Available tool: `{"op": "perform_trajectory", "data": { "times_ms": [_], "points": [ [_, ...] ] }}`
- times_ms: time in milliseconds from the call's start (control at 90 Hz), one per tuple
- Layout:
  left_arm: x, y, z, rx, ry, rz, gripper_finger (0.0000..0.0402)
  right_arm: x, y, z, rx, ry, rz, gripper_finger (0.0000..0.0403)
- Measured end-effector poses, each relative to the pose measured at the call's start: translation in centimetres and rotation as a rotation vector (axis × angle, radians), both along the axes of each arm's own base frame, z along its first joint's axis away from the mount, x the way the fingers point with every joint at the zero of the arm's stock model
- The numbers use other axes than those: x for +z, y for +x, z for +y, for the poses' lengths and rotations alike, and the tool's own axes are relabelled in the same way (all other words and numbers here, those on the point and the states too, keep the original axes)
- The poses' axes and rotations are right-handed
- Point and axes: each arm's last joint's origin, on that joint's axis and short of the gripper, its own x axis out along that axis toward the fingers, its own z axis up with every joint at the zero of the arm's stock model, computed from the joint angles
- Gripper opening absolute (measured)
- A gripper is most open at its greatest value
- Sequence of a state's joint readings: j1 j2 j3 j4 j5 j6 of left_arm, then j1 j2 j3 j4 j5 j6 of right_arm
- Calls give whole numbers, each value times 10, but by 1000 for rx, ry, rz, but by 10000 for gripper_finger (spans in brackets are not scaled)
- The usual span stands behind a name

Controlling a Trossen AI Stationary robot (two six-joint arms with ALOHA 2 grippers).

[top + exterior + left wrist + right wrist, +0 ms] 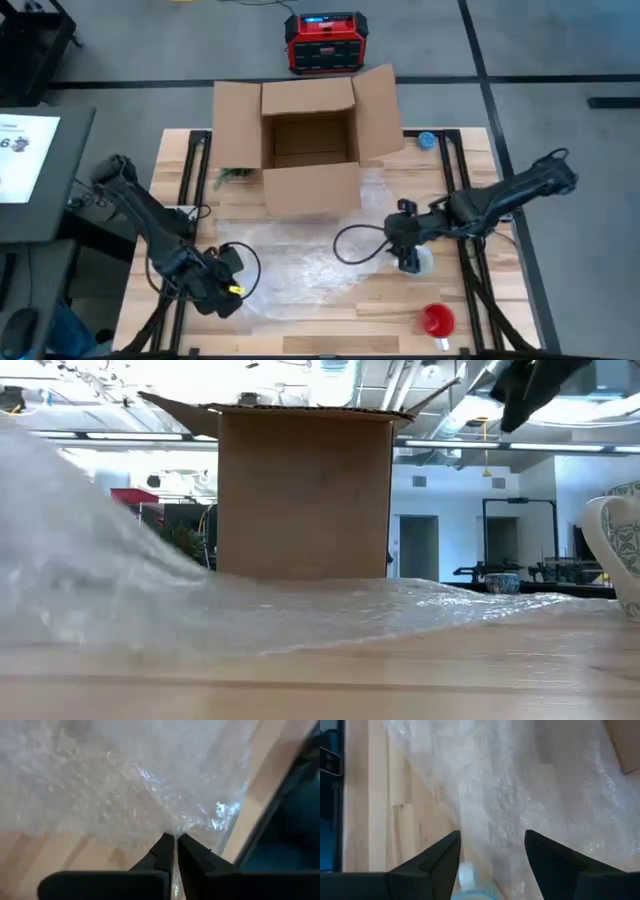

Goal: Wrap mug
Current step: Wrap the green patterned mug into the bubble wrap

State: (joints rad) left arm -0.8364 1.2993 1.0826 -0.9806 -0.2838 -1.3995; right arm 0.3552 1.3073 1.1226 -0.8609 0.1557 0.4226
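Note:
A clear bubble wrap sheet (300, 262) lies spread on the wooden table in front of a cardboard box. A pale mug (422, 266) stands at the sheet's right edge and shows at the right border of the low view (618, 550). My left gripper (230, 287) is at the sheet's near left corner, shut on the wrap (125, 785). My right gripper (410, 256) hangs open over the mug. In its wrist view (492, 840) a bit of the mug (468, 878) shows between the fingers. Whether they touch it cannot be told. My left gripper pinches the bubble wrap's near left corner (172, 831) between its two fingers, at their free ends. The wrap puckers into folds there. This part is lifted: in the low view the sheet's raised part (60, 520) slopes down to where the rest lies flat on the table.
The open cardboard box (305, 150) stands at the back middle of the table, flaps up. A red round object (436, 320) lies near the front right edge and a small blue one (427, 140) at the back right. Bare wood shows along the near edge.

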Motion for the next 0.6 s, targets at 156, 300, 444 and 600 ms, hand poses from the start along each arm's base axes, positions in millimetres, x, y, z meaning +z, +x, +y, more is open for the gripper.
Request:
{"op": "perform_trajectory", "data": {
  "times_ms": [156, 300, 444, 600],
  "points": [
    [19, 5, -3, -14, 9, -97, 0, -34, 31, 4, -10, -5, 88, 210],
    [21, 9, -7, -31, -22, -141, 0, -73, 58, 2, -65, 10, 179, 210],
    [15, 8, -13, -43, -8, -122, 0, -113, 80, -10, -116, 12, 263, 201],
    [4, 10, -23, -53, 13, -88, 0, -149, 91, -26, -158, 11, 383, 179]
  ]
}}
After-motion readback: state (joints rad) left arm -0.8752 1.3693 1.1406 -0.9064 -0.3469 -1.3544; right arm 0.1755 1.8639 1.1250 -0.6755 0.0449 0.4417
